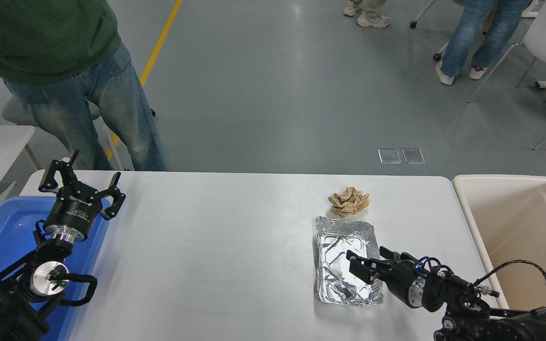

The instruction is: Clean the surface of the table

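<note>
Half-hidden foil tray [339,251] under right gripper [367,266] (jaws seemingly apart)

White lettering on the left gripper [82,182] collar, too blurred to read

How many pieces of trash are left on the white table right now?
2. A crumpled brown paper ball sits near the far edge, and an empty foil tray lies just in front of it, with the right gripper over the tray's near right part. Nothing else shows on the table surface.
</note>
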`<state>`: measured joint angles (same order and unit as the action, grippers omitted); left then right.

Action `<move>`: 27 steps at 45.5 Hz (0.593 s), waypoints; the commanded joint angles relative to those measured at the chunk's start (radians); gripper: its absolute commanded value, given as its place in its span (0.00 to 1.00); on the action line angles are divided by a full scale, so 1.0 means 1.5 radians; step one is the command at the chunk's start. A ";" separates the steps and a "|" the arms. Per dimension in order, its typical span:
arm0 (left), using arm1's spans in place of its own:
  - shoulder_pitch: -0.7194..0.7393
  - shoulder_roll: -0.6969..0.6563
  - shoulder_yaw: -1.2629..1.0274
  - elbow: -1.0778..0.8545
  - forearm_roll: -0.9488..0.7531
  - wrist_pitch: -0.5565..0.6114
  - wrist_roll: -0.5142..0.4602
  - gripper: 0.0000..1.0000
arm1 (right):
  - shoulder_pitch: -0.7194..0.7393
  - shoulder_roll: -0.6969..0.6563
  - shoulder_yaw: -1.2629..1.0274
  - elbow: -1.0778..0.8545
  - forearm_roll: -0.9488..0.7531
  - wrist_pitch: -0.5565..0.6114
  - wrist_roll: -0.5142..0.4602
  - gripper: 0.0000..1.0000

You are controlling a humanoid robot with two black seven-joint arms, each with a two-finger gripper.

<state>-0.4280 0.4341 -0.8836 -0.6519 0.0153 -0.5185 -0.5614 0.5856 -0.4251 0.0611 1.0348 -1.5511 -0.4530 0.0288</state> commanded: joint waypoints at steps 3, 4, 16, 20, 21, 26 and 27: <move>0.000 0.000 0.000 0.000 0.000 0.000 0.000 0.99 | 0.000 -0.001 -0.005 -0.023 0.000 -0.010 0.000 0.90; 0.000 0.000 0.000 0.000 0.000 0.000 0.000 0.99 | -0.001 -0.001 -0.005 -0.023 0.001 -0.010 0.000 0.90; 0.000 0.000 0.000 0.000 0.000 0.000 0.000 0.99 | -0.007 -0.001 -0.006 -0.026 0.003 -0.013 0.000 0.85; 0.000 0.000 0.000 0.000 0.000 0.000 0.000 0.99 | -0.008 -0.001 -0.006 -0.026 0.004 -0.013 0.000 0.76; 0.000 0.000 0.000 0.000 0.000 0.000 0.000 0.99 | -0.008 -0.001 -0.006 -0.025 0.004 -0.014 0.000 0.75; 0.000 0.000 0.000 0.000 0.000 0.000 0.000 0.99 | -0.009 -0.001 -0.007 -0.026 0.004 -0.013 0.000 0.68; 0.000 0.000 0.000 0.000 0.000 0.000 0.000 0.99 | -0.009 -0.001 -0.007 -0.026 0.004 -0.013 0.001 0.67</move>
<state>-0.4280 0.4341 -0.8836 -0.6519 0.0153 -0.5185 -0.5615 0.5757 -0.4263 0.0529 0.9985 -1.5457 -0.4707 0.0291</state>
